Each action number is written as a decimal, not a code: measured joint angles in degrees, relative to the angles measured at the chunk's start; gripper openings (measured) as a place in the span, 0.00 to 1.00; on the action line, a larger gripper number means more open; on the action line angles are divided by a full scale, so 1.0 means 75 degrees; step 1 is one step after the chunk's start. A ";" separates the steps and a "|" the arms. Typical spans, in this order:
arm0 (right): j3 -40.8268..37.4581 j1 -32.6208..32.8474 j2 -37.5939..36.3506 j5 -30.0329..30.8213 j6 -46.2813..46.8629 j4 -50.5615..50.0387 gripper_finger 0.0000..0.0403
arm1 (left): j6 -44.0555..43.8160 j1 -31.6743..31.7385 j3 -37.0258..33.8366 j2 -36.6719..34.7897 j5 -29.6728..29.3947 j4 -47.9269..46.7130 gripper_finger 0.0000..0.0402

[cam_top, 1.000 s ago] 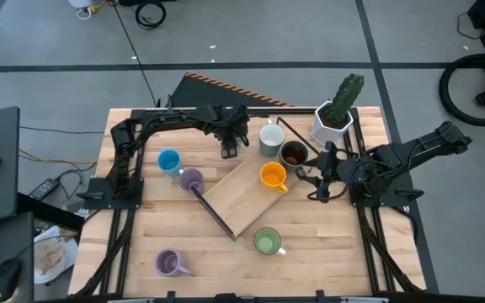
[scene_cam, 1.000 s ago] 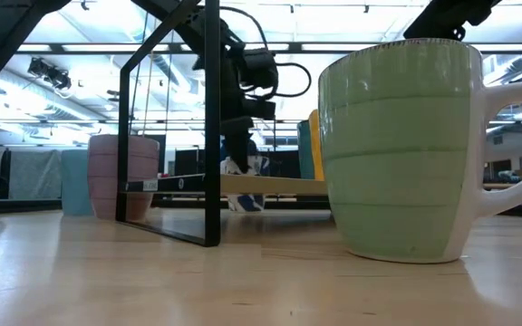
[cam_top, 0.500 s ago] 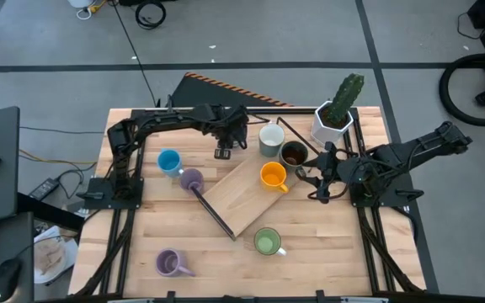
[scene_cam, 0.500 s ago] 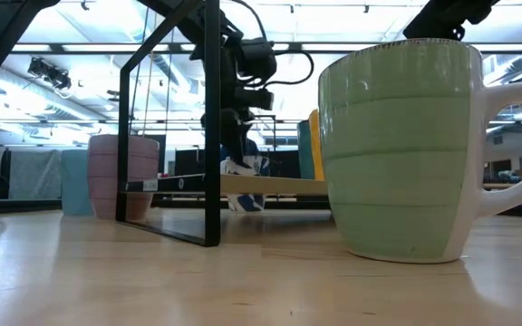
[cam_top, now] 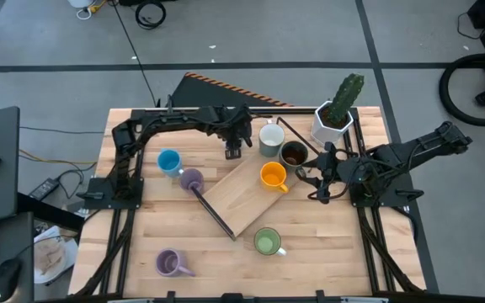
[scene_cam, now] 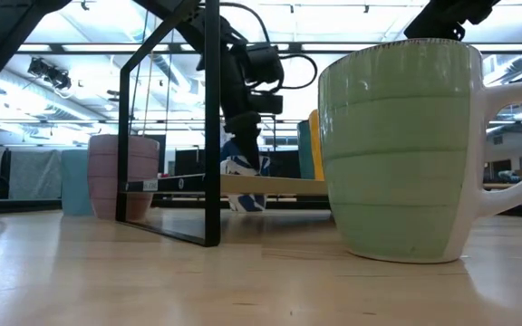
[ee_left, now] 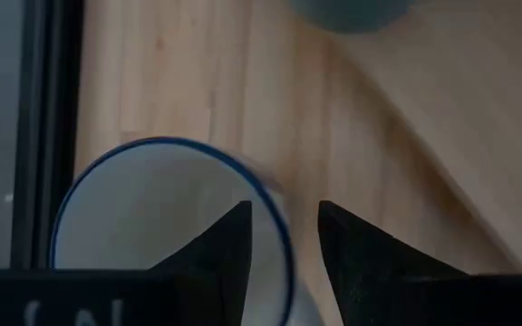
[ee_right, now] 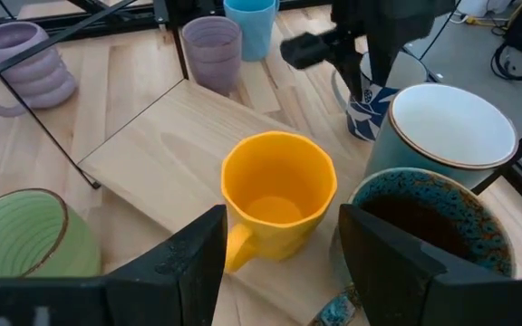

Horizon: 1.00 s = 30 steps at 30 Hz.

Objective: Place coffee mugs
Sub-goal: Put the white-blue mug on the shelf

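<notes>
My left gripper (cam_top: pixel 234 151) is at the far middle of the table, part open over a white mug with a blue rim and blue pattern (ee_right: pixel 367 118), which also shows in the low view (scene_cam: pixel 243 177). My right gripper (ee_right: pixel 288 281) is open and empty at the right, just before the orange mug (cam_top: pixel 273 176). The dark brown mug (cam_top: pixel 293 154) and pale grey mug (cam_top: pixel 271 138) stand beyond it. The blue mug (cam_top: pixel 168 161), a lilac mug (cam_top: pixel 192 178), a second lilac mug (cam_top: pixel 169 263) and the green mug (cam_top: pixel 267 242) stand on their bases. My left gripper straddles the white mug's blue rim (ee_left: pixel 265 195), one finger (ee_left: pixel 234 244) inside the mug and one (ee_left: pixel 352 254) outside its wall. The fingers come from above, pointing down. The white mug's base is on the table.
A slanted wooden board (cam_top: pixel 242 198) in a black frame (cam_top: pixel 213 212) lies across the table's middle, with the orange mug on it. A white angular pot with a cactus (cam_top: pixel 333 118) stands at the far right. There is bare table along the near edge between the green and lilac mugs.
My left gripper has swung a little toward the table's left edge and then back toward the right, staying over the white mug. In the low view the mug's blue pattern now shows higher than before.
</notes>
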 joint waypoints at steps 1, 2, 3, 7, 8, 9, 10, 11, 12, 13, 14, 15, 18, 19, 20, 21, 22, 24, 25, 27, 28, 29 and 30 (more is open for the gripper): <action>0.0000 0.0000 0.0000 0.0000 0.0016 -0.0001 0.54 | -0.0047 0.0000 0.0000 0.0017 -0.0051 0.0031 0.34; 0.0000 0.0000 0.0000 -0.0004 0.0023 -0.0005 0.54 | -0.0053 0.0008 -0.0003 0.0017 -0.0079 0.0045 0.33; 0.0000 0.0000 0.0000 -0.0006 0.0024 0.0004 0.54 | -0.0055 0.0006 -0.0003 0.0017 -0.0086 0.0098 0.33; 0.0000 0.0000 0.0000 -0.0070 0.0118 0.0005 0.54 | 0.0052 0.0006 0.0000 0.0017 -0.0094 0.0032 0.30; 0.0000 -0.0003 0.0000 -0.0071 0.0168 0.0005 0.54 | 0.0124 0.0007 0.0000 0.0017 -0.0094 -0.0052 0.29; 0.0000 -0.0002 0.0000 -0.0073 0.0198 0.0000 0.54 | 0.0188 0.0024 0.0000 0.0017 -0.0094 -0.0122 0.27; 0.0000 0.0005 0.0000 -0.0073 0.0233 0.0003 0.54 | 0.0313 0.0032 0.0000 0.0017 -0.0074 -0.0168 0.25; 0.0000 0.0023 0.0000 -0.0092 0.0257 0.0003 0.54 | 0.0410 0.0041 0.0000 0.0017 -0.0081 -0.0210 0.23; 0.0000 0.0038 0.0000 -0.0159 0.0274 0.0014 0.54 | 0.0547 0.0048 0.0000 0.0017 -0.0074 -0.0221 0.21; 0.0000 0.0047 0.0000 -0.0249 0.0283 0.0053 0.54 | 0.0612 0.0050 0.0000 0.0017 -0.0109 -0.0220 0.17; 0.0000 0.0047 -0.0005 -0.0297 0.0275 0.0108 0.54 | 0.0690 0.0050 0.0000 0.0015 -0.0149 -0.0229 0.14; 0.0003 0.0047 -0.0010 -0.0332 0.0238 0.0134 0.54 | 0.0793 0.0064 -0.0004 0.0000 -0.0131 -0.0298 0.10; 0.0003 0.0047 -0.0027 -0.0341 0.0121 0.0114 0.54 | 0.1174 0.0122 -0.0006 -0.0001 -0.0175 -0.0286 0.06; 0.0003 0.0047 -0.0035 -0.0344 0.0064 0.0117 0.54 | 0.1333 0.0143 -0.0006 -0.0001 -0.0182 -0.0315 0.06; 0.0003 0.0047 -0.0041 -0.0347 0.0033 0.0117 0.54 | 0.1495 0.0160 -0.0006 -0.0001 -0.0217 -0.0349 0.06; 0.0003 0.0047 -0.0054 -0.0370 -0.0004 0.0101 0.54 | 0.1686 0.0176 0.0001 -0.0002 -0.0231 -0.0424 0.06; 0.0003 0.0047 -0.0070 -0.0400 -0.0024 0.0098 0.54 | 0.1826 0.0180 0.0055 -0.0017 -0.0222 -0.0632 0.06; 0.0003 0.0047 -0.0119 -0.0402 -0.0086 0.0079 0.54 | 0.2153 0.0178 0.0266 -0.0050 -0.0274 -0.1269 0.06; 0.0003 0.0047 -0.0162 -0.0405 -0.0131 0.0024 0.54 | 0.2331 0.0174 0.0425 -0.0079 -0.0263 -0.1578 0.06; 0.0003 0.0047 -0.0248 -0.0405 -0.0215 -0.0137 0.54 | 0.2772 0.0102 0.0703 -0.0171 -0.0225 -0.2137 0.06; 0.0003 0.0047 -0.0297 -0.0402 -0.0224 -0.0206 0.54 | 0.2927 0.0052 0.0819 -0.0252 -0.0275 -0.2375 0.06; 0.0003 0.0047 -0.0350 -0.0402 -0.0229 -0.0295 0.54 | 0.3088 -0.0016 0.0912 -0.0314 -0.0287 -0.2612 0.06; 0.0003 0.0050 -0.0399 -0.0398 -0.0233 -0.0350 0.54 | 0.3272 -0.0112 0.0987 -0.0359 -0.0313 -0.2805 0.06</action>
